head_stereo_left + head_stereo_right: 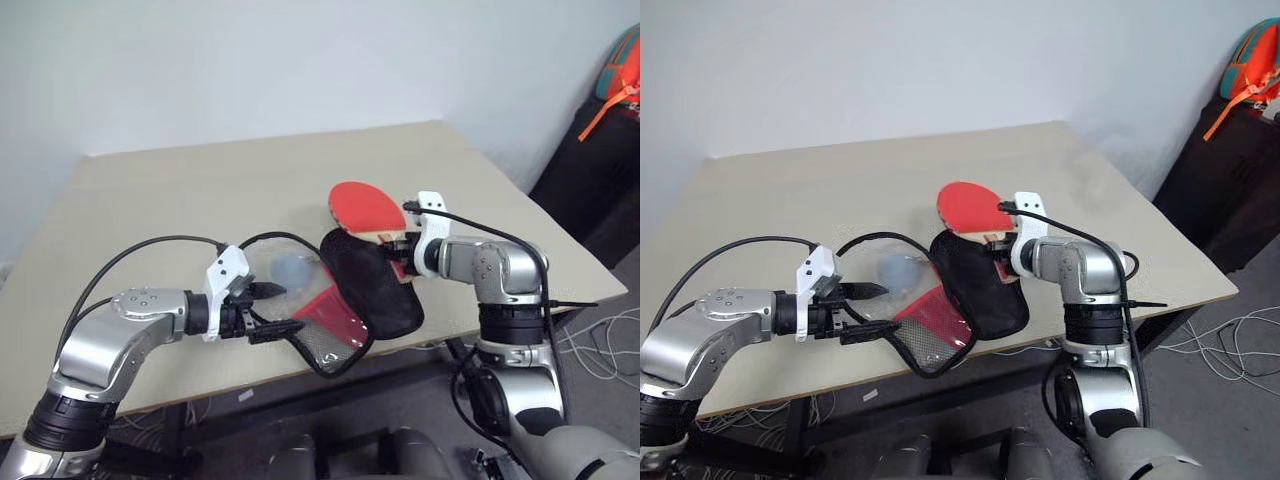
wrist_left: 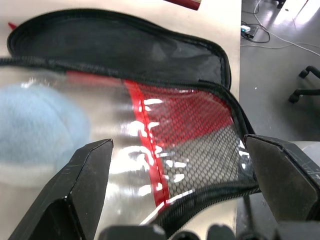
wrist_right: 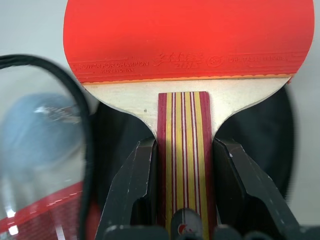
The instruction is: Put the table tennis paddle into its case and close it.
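Right pincer (image 3: 182,165) grips the paddle (image 1: 366,208) by its handle over the open case (image 1: 350,300) at the table's (image 1: 150,200) near edge; left pincer (image 2: 175,190) gapes wide, empty.

The right gripper (image 3: 182,165) clamps both fingers on the handle of the table tennis paddle (image 1: 365,206), wrist bent inward above the case (image 1: 372,282). The left gripper (image 1: 276,310), fingers spread wide, reaches in level at the case's near flap.

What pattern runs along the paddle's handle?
Lengthwise red and yellow stripes on the table tennis paddle handle, clearest in the right wrist view.
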Robot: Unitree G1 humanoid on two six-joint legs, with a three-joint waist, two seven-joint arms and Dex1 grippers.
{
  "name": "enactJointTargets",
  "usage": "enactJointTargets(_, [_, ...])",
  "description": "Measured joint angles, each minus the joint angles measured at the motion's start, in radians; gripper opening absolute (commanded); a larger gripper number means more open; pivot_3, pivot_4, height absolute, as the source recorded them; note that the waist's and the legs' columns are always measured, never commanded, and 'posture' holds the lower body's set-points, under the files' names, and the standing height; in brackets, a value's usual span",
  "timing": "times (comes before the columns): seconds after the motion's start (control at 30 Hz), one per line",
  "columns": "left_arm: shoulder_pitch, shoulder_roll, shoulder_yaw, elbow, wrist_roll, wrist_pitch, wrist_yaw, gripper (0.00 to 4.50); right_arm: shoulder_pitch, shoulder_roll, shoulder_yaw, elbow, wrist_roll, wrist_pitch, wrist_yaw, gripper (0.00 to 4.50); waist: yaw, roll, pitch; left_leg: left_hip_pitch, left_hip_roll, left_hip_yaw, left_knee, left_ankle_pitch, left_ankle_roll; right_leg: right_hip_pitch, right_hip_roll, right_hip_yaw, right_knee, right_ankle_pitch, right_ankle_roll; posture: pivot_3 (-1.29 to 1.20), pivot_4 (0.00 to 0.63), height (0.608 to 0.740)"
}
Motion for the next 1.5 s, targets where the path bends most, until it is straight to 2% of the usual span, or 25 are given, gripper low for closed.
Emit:
enactJointTargets(0.4, [0.013,0.000,0.013,0.002,0.003,-0.003,0.004,4.50,0.122,0.001,0.043,-0.103,0.010,0.104,-0.031,1.20,-0.003,0.000,0.000,0.001,0.001,0.001,-0.002,0.001,-0.003,-0.002,0.003,0.001,0.000,0.000,-0.001,0.00,0.000,0.724])
enactJointTargets(0.63, [0.013,-0.001,0.013,0.007,0.004,-0.010,0.004,4.50,0.150,0.041,0.085,-0.114,0.011,0.115,-0.048,1.20,-0.002,0.000,0.000,0.001,0.002,0.001,-0.003,0.001,-0.003,-0.001,0.003,0.000,0.000,0.000,-0.001,0.00,0.000,0.724])
enactJointTargets(0.93, [0.012,-0.001,0.013,0.016,0.006,-0.012,0.003,4.50,0.203,0.001,0.146,-0.092,0.005,0.018,-0.049,1.20,-0.001,0.000,0.000,0.001,0.001,0.000,-0.003,0.001,-0.003,-0.001,0.003,0.000,-0.001,0.000,-0.001,0.00,0.000,0.724])
enactJointTargets(1.5, [0.012,-0.001,0.013,0.017,0.007,-0.011,0.003,4.50,0.205,-0.038,0.186,-0.044,0.000,-0.070,-0.049,1.20,-0.001,0.000,0.000,0.002,0.001,0.000,-0.003,0.001,-0.003,0.000,0.002,0.000,-0.001,0.000,-0.001,0.00,0.000,0.724])
